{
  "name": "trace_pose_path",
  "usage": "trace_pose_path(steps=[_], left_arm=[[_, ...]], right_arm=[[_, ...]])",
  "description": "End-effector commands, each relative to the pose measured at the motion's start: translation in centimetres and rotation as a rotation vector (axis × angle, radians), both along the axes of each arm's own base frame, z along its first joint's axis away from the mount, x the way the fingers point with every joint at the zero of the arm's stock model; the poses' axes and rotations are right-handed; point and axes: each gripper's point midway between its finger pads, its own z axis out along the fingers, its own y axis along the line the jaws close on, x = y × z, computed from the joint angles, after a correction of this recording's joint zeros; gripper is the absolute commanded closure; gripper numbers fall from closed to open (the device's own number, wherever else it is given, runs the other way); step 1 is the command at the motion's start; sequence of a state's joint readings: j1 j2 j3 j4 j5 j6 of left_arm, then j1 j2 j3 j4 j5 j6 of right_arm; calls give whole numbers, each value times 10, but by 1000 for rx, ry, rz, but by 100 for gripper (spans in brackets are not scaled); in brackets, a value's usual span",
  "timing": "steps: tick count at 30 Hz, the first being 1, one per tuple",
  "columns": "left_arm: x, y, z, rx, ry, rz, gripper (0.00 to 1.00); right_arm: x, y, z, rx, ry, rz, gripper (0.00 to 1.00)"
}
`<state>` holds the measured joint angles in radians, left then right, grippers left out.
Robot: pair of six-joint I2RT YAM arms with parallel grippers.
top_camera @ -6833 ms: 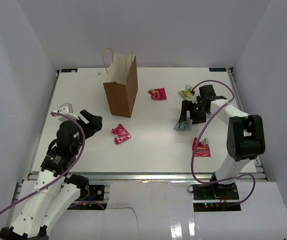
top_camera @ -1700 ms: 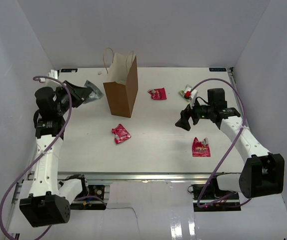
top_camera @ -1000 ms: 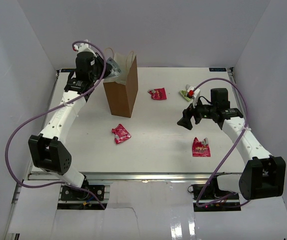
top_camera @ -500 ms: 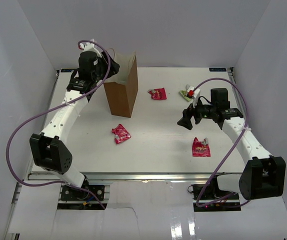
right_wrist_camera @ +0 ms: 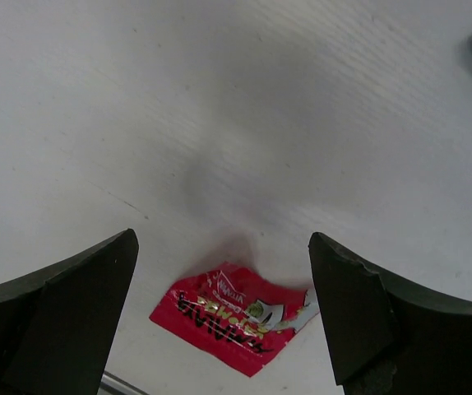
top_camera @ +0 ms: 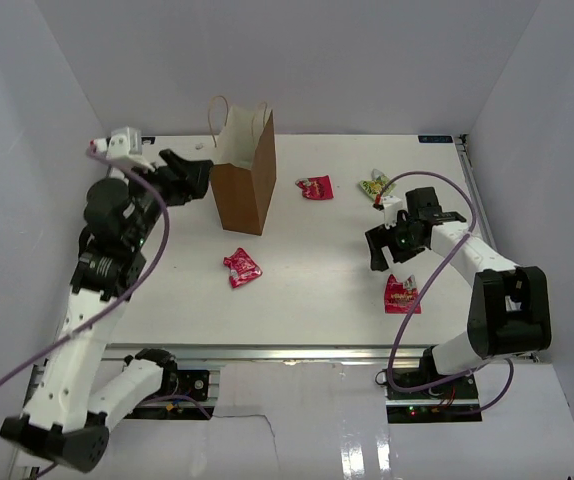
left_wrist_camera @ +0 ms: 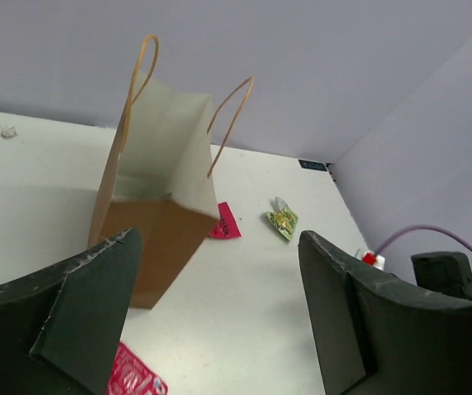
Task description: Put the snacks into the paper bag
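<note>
Left tool [top_camera: 189, 172]: jaws wide and empty, drawn back left of the paper bag [top_camera: 245, 185] toward the surface's [top_camera: 307, 270] far-left corner, the silver packet gone from it and judged bagged; right tool [top_camera: 385, 250]: wide, hovering over the red packet [top_camera: 402, 294] near the right edge, likely next.

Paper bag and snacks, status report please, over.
Left gripper open, empty, beside upright paper bag. Right gripper open, poised near a red packet. Two other red packets and a yellow-green packet loose on the table. Bag mouth unobstructed.
</note>
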<state>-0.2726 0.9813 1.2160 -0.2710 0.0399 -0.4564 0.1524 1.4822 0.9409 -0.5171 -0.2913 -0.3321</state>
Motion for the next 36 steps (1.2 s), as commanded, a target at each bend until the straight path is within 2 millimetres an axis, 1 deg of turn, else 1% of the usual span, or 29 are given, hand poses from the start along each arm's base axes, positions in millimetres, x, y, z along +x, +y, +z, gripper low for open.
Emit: trace_pose_path(steps=[1,2,3,5,6,7,9,10,12,13,14,16,17,19,20,22,23,24,26,27,28,30,31,32,34,36], left_arm=[[-27,9,-65,-9,131,25,12],[-34,11,-78,-16,156,26,12],[-45,13,-100,-46,194,30,12],[-57,12,-125,-76,249,23,12],[-67,13,-146,-92,280,24,12],[-72,13,-155,-139,308,33,12],[-80,15,-172,-183,333,45,12],[-85,16,-186,-214,349,53,12],[-88,18,-196,-220,352,62,11],[-88,18,-199,-214,357,63,11],[-88,18,-201,-207,364,63,11],[-85,16,-208,-196,394,60,11],[-84,14,-212,-193,405,56,11],[-83,9,-215,-196,422,30,11],[-82,7,-221,-196,438,26,11],[-82,5,-223,-203,443,16,11],[-83,5,-225,-204,446,15,11],[-83,5,-226,-205,447,16,11],[-84,6,-227,-210,443,19,11],[-84,6,-227,-212,440,20,11],[-84,5,-227,-213,441,17,11],[-84,4,-228,-213,447,14,11],[-84,4,-228,-213,449,11,11],[-84,4,-229,-213,452,10,11],[-85,3,-231,-216,457,10,11],[-85,4,-232,-220,459,12,11]], right_arm=[[-17,-30,-8,-148,55,-78,10],[-29,-33,-13,-162,93,-70,11],[-33,-37,-14,-188,96,-68,11],[-45,-44,-19,-226,122,-61,12],[-46,-50,-17,-262,108,-78,12],[-47,-52,-16,-275,104,-67,12],[-47,-55,-9,-291,81,-67,12],[-48,-56,-10,-295,79,-62,12],[-48,-56,-12,-312,81,-58,12],[-47,-59,-14,-330,88,-64,12],[-49,-60,-21,-345,116,-63,14],[-51,-60,-27,-355,148,-63,16],[-55,-58,-34,-353,181,-58,20],[-57,-54,-38,-336,210,-55,23],[-58,-53,-42,-333,229,-53,28],[-58,-52,-45,-330,233,-60,31],[-59,-47,-47,-302,244,-51,32],[-59,-46,-48,-300,247,-51,34],[-61,-45,-52,-296,261,-47,42],[-61,-45,-54,-295,268,-44,44],[-61,-44,-56,-293,270,-43,56],[-63,-42,-59,-282,286,-40,66],[-63,-41,-58,-273,289,-36,77],[-62,-37,-56,-252,279,-28,80],[-59,-33,-51,-229,254,-10,89],[-50,-21,-34,-164,188,29,91]])
